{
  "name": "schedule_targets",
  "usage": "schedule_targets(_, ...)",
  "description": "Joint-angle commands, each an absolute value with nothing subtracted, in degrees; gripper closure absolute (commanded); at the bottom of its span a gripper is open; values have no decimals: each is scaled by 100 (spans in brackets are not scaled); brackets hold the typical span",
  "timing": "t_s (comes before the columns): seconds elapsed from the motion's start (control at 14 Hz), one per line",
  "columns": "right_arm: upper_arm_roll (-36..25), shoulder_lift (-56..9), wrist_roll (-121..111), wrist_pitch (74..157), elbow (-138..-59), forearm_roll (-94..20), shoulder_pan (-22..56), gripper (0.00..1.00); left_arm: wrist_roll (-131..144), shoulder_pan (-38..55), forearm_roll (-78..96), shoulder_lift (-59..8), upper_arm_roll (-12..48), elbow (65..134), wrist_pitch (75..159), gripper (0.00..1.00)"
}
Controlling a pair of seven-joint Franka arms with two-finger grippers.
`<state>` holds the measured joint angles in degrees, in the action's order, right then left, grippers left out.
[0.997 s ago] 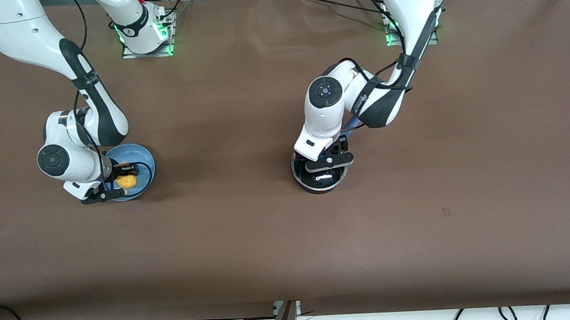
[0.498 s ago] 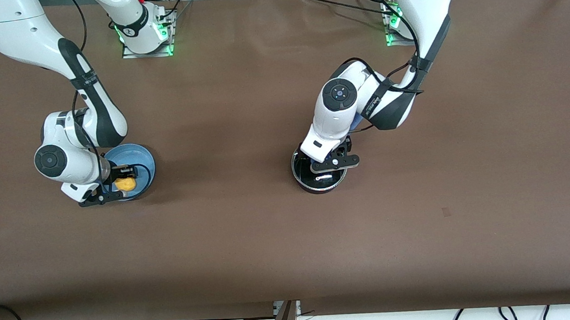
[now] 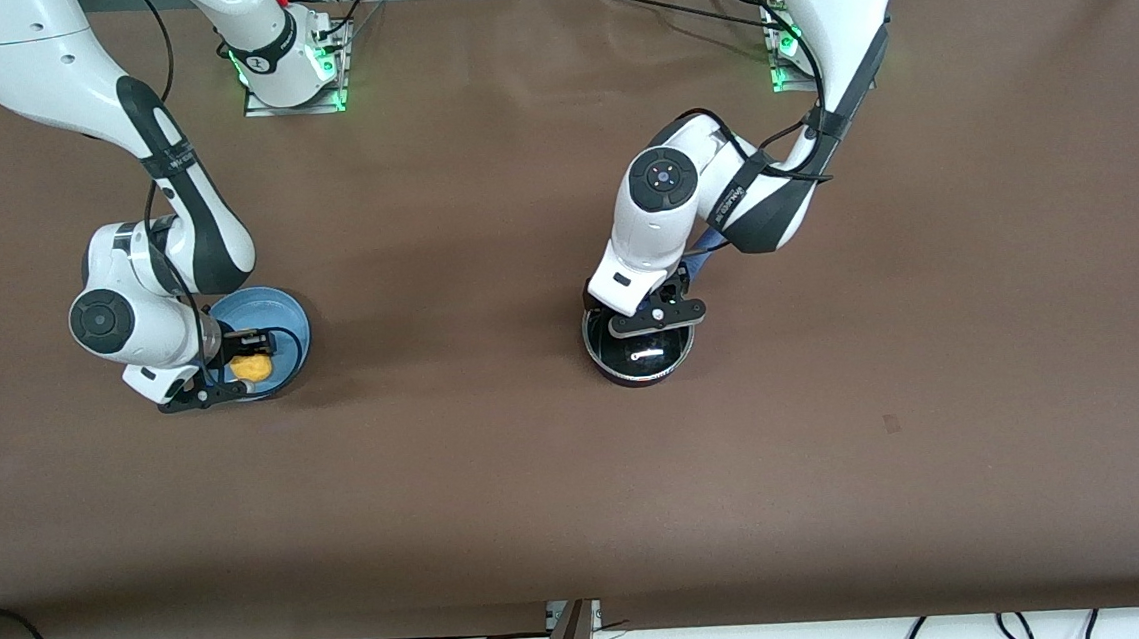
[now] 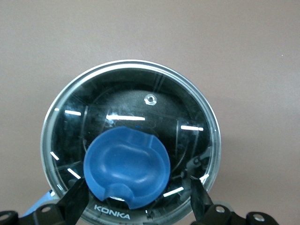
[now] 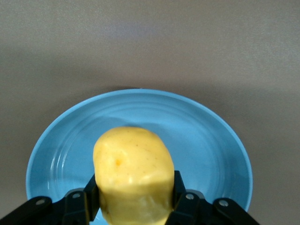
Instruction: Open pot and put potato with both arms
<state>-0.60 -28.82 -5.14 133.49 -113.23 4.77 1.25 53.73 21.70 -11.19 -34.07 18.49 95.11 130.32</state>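
The black pot (image 3: 644,356) stands mid-table with its glass lid (image 4: 140,101) on. Part of its blue handle (image 3: 711,243) shows under the left arm. My left gripper (image 3: 652,328) is low over the lid, open, with its fingers (image 4: 76,200) on either side of the blue knob (image 4: 126,164) and apart from it. The yellow potato (image 3: 252,367) is over a blue plate (image 3: 277,315) toward the right arm's end of the table. My right gripper (image 5: 134,193) is shut on the potato (image 5: 133,173), one finger against each side.
The brown table (image 3: 499,465) spreads wide between the plate and the pot. The two arm bases (image 3: 291,68) stand along the table's edge farthest from the front camera. Cables hang below the table's near edge.
The left arm's wrist swung toward the left arm's end of the table, then back, staying over the lid. The right gripper shifted slightly at the potato.
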Motion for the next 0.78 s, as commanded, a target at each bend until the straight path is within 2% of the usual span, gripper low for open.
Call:
schedule_targets(0.0, -18, -2812, -554, 13342, -11347, 519, 97, 59, 5537, 2162, -1274, -3234, 1846, 9703, 13096, 6)
schedule_targets(0.71, -18, -2812, -563, 13342, -11347, 519, 97, 59, 5528, 2136, -1652, -3261, 1846, 9703, 13087, 6)
